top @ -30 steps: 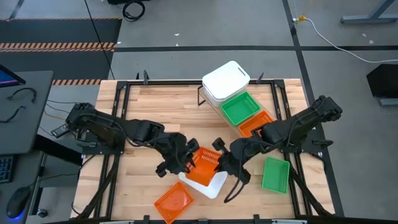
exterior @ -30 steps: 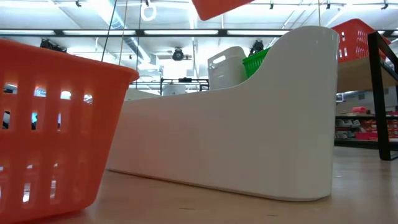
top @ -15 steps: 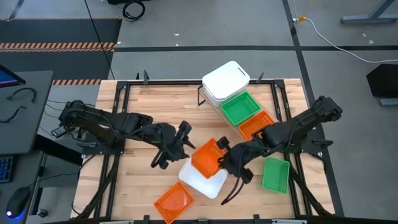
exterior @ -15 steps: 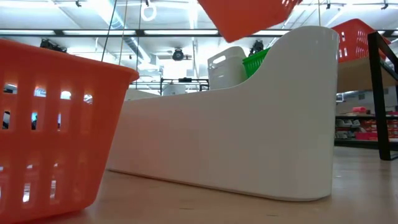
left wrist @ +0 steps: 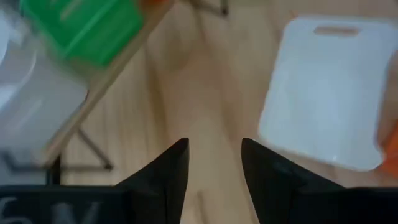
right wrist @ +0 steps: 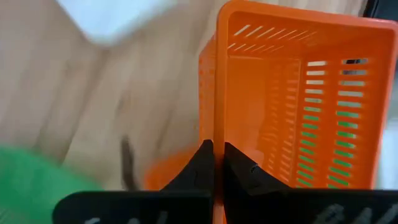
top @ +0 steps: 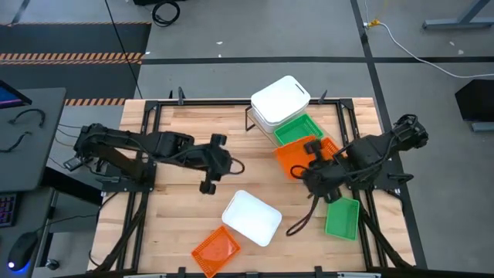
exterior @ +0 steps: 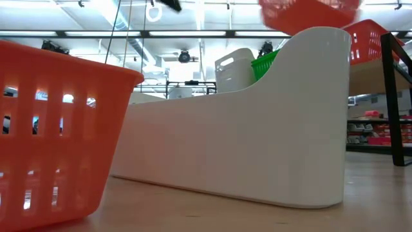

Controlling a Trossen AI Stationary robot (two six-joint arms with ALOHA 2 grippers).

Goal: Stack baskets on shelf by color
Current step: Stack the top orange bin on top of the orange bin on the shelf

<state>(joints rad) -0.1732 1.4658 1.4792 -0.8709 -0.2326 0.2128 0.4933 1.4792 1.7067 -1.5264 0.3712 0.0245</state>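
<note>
Orange basket [top: 296, 157], pinched by its rim in the right tool [top: 314, 166], hangs over the shelf's [top: 318, 129] green basket [top: 296, 132] (left tool [left wrist: 213, 163] gapes empty).

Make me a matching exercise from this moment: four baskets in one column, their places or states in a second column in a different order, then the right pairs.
Things:
1. orange basket in the air
2. white basket off the shelf
3. green basket off the shelf
4. orange basket at the front edge

Places or states:
A. on the table by the right arm's base
B. held by the right gripper
C. on the table, front left of the white one
D. upright mid-table

Pairs: 1-B, 2-D, 3-A, 4-C
</note>
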